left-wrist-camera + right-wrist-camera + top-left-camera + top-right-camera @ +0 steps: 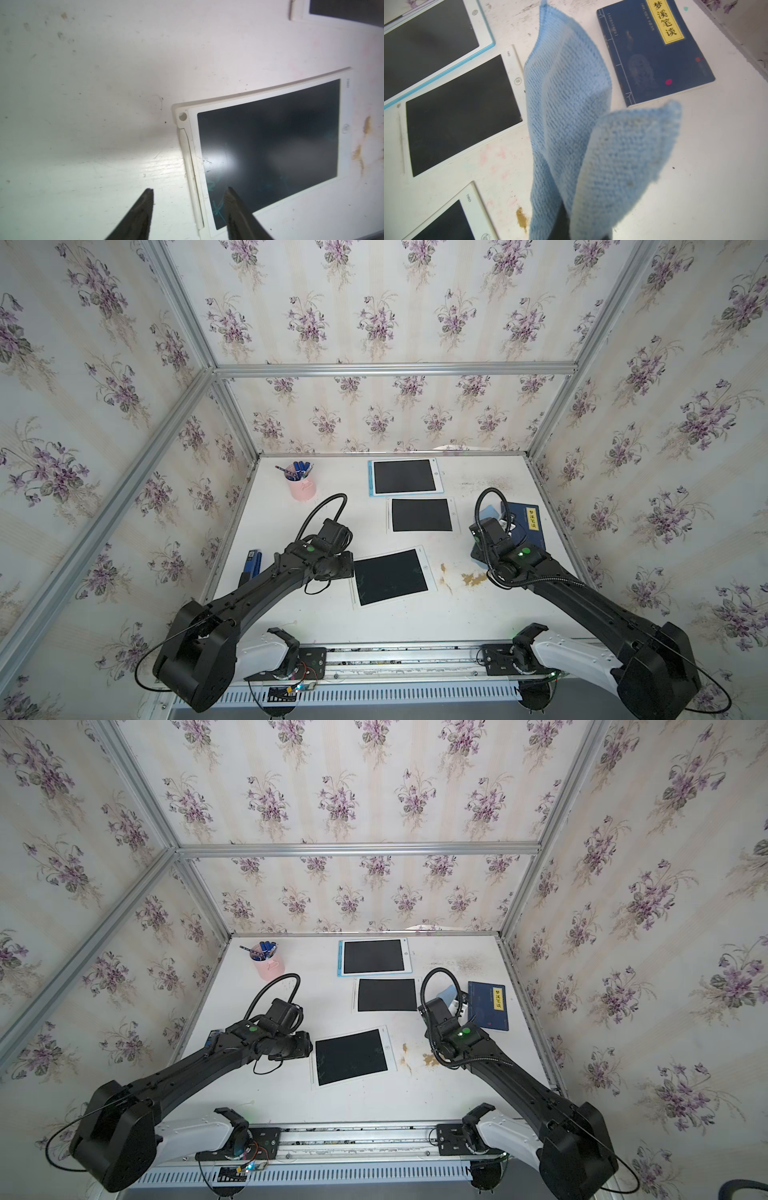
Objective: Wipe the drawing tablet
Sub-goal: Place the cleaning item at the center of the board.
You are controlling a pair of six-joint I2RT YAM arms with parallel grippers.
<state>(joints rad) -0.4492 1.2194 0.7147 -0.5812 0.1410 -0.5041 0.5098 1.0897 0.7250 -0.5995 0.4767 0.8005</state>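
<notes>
Bright even light, glare on tablet screen, wrist views soft, top views bowed at edges

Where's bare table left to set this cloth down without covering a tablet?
For the cloth: the front strip between the near tablet and the rail, or the far corner beyond the book. Crowded: the centre, with the blue-edged tablet and middle tablet close together.

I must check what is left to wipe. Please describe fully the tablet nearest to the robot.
The nearest tablet has a white plastic-looking frame, a dark glossy screen with faint teal scribbles near one corner, a round button, a corner hole and a white stylus in its side. It lies flat, slightly askew, on the white table. The open left gripper straddles its stylus edge; contact is unclear.
</notes>
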